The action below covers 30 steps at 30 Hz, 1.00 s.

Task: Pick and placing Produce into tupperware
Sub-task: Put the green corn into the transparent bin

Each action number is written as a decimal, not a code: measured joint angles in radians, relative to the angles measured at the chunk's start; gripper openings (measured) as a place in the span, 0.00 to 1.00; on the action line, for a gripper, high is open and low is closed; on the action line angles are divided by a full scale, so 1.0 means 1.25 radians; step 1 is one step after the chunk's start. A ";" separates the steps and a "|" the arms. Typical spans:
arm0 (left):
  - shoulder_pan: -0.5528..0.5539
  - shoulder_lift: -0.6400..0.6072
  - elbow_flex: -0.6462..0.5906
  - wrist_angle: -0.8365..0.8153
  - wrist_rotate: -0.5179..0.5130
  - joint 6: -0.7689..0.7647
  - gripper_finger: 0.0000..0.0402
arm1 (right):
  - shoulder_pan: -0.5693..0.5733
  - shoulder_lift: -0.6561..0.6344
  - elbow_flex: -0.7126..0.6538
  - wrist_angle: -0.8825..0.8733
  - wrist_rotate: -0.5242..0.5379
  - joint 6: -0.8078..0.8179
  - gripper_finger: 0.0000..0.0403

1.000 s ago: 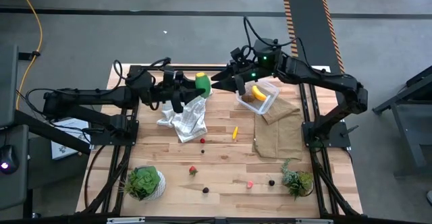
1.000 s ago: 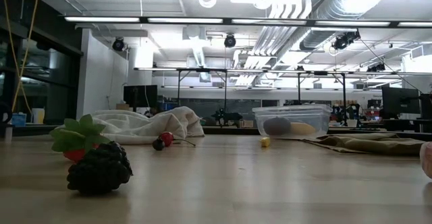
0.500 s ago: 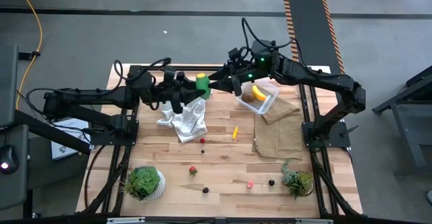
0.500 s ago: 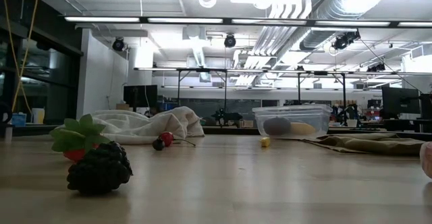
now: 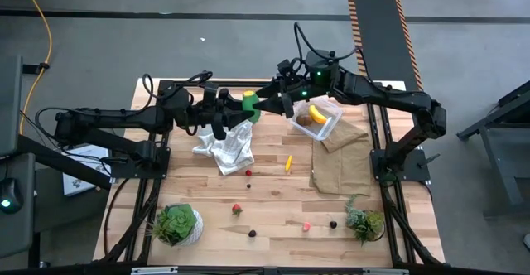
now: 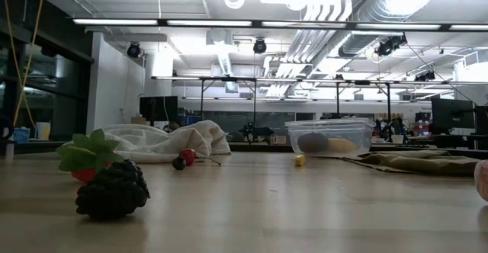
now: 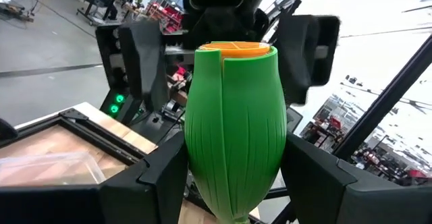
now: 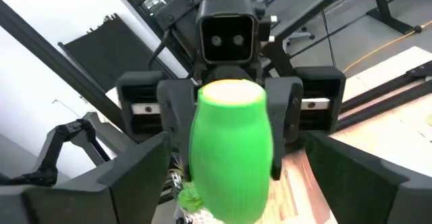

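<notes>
Handover is under way above the table's back edge: left gripper (image 5: 240, 107) pinches the green oval (image 5: 247, 101), right gripper (image 5: 267, 104) spread around it, while tupperware (image 5: 317, 118) holds banana (image 5: 317, 113) and kiwi ball (image 5: 305, 119), and berries (image 5: 237, 209) remain scattered.

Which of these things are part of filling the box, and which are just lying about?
Part of the job: green oval held by the left gripper, right gripper open around it, tupperware with banana, small orange-yellow piece, berries.

Lying about: white cloth, brown cloth, potted plants.
</notes>
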 joint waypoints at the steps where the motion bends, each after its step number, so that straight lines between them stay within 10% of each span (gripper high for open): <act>1: 0.000 0.002 0.000 -0.004 0.004 -0.003 0.49 | 0.000 0.001 0.000 0.008 0.000 0.000 0.83; 30: 0.001 0.023 -0.001 0.025 -0.010 -0.016 0.49 | 0.000 0.026 0.000 0.023 -0.005 -0.017 0.76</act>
